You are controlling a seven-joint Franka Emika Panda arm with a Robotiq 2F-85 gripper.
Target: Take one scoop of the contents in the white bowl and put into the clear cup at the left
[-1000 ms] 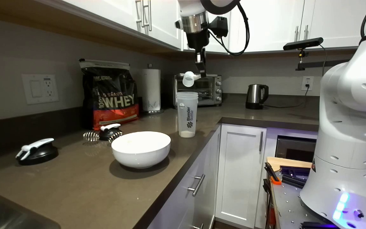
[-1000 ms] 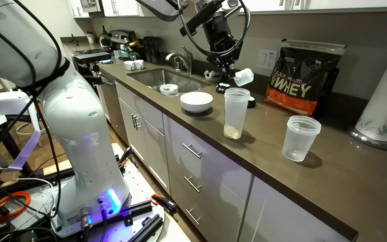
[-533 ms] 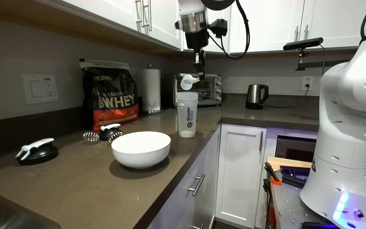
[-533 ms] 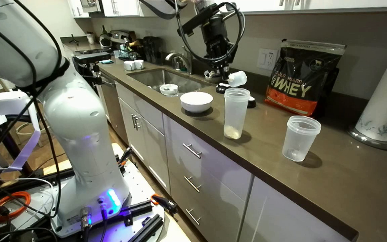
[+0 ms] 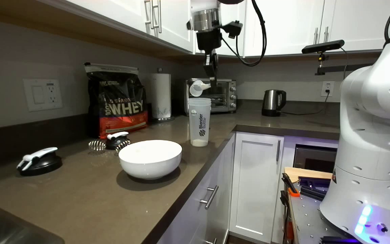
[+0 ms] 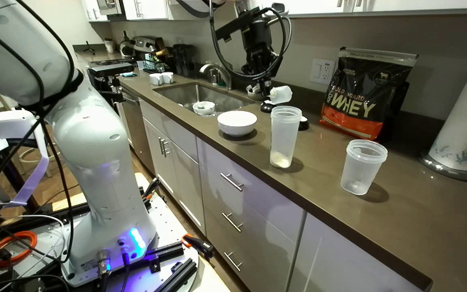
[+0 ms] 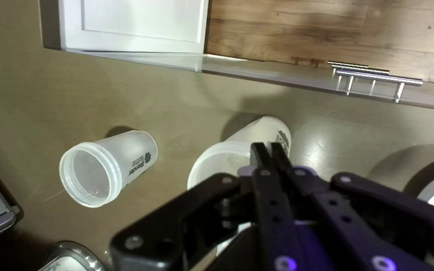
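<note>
Scoop [image 5: 196, 88] tipped over the tall clear cup [image 6: 285, 136]

The scoop is held just above the cup's mouth in both exterior views, apart from the rim and turned roughly onto its side. The jaws are closed together on its handle, presumably so that its round part is left free to be tilted and the cup is not knocked. Whether it is full or empty cannot be told.

The cup is stood upright near the front edge of the tabletop [image 5: 90, 203], with some cream powder [image 6: 281, 159] at its bottom; in an exterior view it is seen to the left of a shorter clear cup [image 6: 363, 167], which is set farther in, toward the inner corner. Both are open, and the black lids [image 5: 42, 165] are laid nearer the back edge, probably to leave the mouths free for filling.

The white bowl [image 5: 150, 164] is placed by the same front edge, toward the sink [image 6: 217, 93], likely to keep the carry short; any powder inside is hardly told apart from its wall. The pour is judged to be under way or nearly done; a steady tilt seems called for, since powder could be spilled past the rim.
</note>
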